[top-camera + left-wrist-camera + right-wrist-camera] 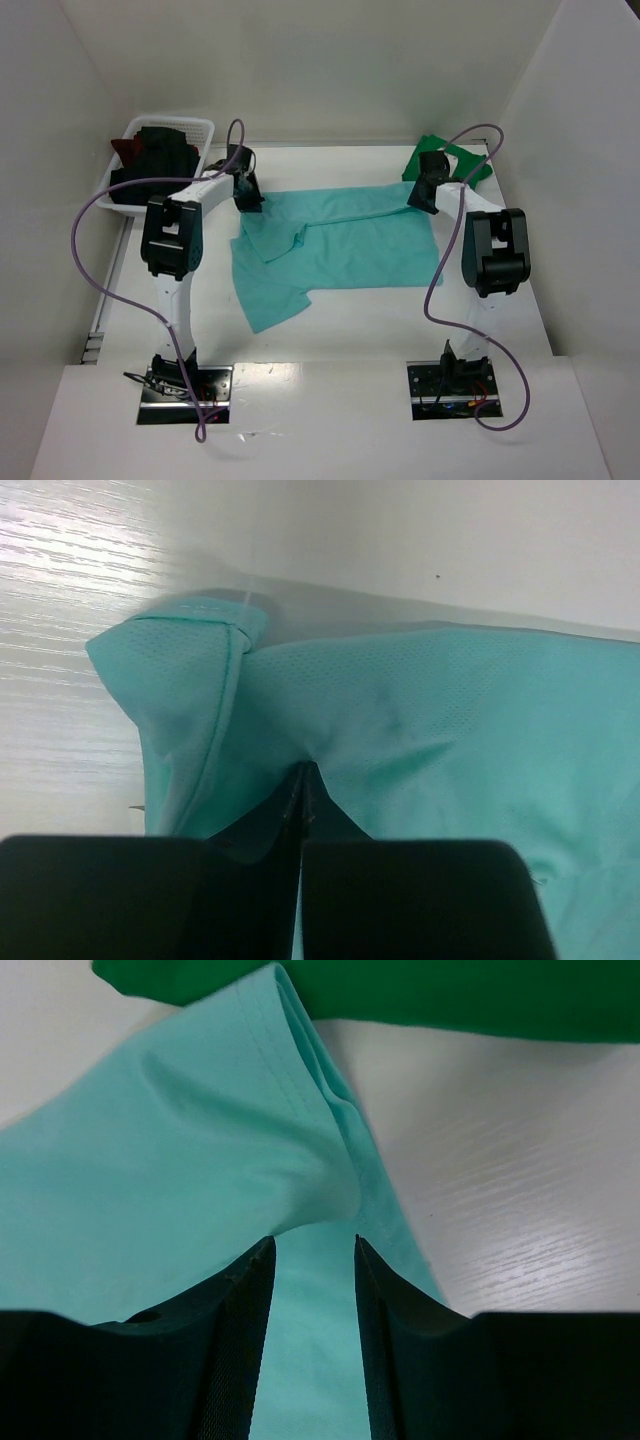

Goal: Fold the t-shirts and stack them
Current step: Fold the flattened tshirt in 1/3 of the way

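A light teal t-shirt (350, 245) lies spread on the table's middle, its far part folded over. My left gripper (250, 200) is at its far left corner, shut on a pinch of teal cloth (450, 710) that bunches up at the fingertips (303, 770). My right gripper (422, 200) is at the shirt's far right corner. Its jaws stand open (310, 1245) over a raised fold and hem of teal cloth (150, 1160), which lies in the gap. A darker green t-shirt (462, 160) lies behind it at the back right and also shows in the right wrist view (450, 995).
A white lattice basket (170, 122) stands at the back left, holding black cloth (155, 155) and a dark red piece (125, 148). White walls close in the table at the back and on both sides. Purple cables loop off both arms.
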### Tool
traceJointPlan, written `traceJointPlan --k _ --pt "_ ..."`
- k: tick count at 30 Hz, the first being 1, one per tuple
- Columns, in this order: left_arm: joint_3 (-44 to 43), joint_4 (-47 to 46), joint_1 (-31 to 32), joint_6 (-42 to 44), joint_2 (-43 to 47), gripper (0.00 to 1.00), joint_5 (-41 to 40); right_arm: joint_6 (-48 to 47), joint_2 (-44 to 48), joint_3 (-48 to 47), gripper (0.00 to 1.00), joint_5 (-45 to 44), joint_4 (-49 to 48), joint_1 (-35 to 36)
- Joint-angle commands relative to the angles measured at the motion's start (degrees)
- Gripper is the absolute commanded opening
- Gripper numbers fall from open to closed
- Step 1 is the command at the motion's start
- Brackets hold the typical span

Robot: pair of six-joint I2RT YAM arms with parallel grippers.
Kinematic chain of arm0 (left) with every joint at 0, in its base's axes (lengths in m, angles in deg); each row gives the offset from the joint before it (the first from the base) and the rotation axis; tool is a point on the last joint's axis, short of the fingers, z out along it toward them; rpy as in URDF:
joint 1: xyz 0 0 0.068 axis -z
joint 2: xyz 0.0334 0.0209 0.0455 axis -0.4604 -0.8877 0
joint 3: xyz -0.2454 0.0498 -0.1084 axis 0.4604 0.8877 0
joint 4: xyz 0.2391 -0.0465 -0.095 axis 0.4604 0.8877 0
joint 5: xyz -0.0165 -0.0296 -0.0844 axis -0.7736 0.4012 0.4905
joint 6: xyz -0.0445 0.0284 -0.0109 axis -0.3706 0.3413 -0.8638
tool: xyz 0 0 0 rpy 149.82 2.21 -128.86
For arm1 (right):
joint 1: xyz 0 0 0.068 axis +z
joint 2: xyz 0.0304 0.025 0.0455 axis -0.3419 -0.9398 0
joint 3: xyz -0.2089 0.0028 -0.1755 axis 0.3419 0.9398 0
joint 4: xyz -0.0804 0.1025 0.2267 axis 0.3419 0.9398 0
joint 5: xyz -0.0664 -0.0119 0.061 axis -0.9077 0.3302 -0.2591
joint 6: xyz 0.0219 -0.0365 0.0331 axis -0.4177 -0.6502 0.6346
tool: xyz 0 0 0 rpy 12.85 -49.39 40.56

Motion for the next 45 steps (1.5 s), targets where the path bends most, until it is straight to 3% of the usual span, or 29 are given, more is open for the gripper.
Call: traceJointPlan --k 1,14,25,28,45 --pt "-0.96 3.22 -1.92 0.97 -1.87 0.00 -2.43 1.46 -1.07 1.19 0.44 -0.55 -1.06 -0.30" --pt "-5.61 5.51 -4.20 6.08 -5.38 0.00 -1.73 1.46 -1.07 1.63 0.42 -2.22 -2.11 -0.30" --pt "-8.17 6.65 -5.78 8.36 -6.96 0.02 -0.05 -1.53 -3.62 -0.21 0.42 2.97 -5.19 -0.30" --pt "-8.17 6.65 -6.40 8.36 -6.96 0.02 0.56 -2.06 -4.15 -0.83 0.38 4.19 -4.67 -0.30" --pt "-9.75 7.18 -6.93 10.03 -8.55 0.03 1.70 -1.44 -5.21 -4.17 0.37 5.34 -5.72 -0.30"
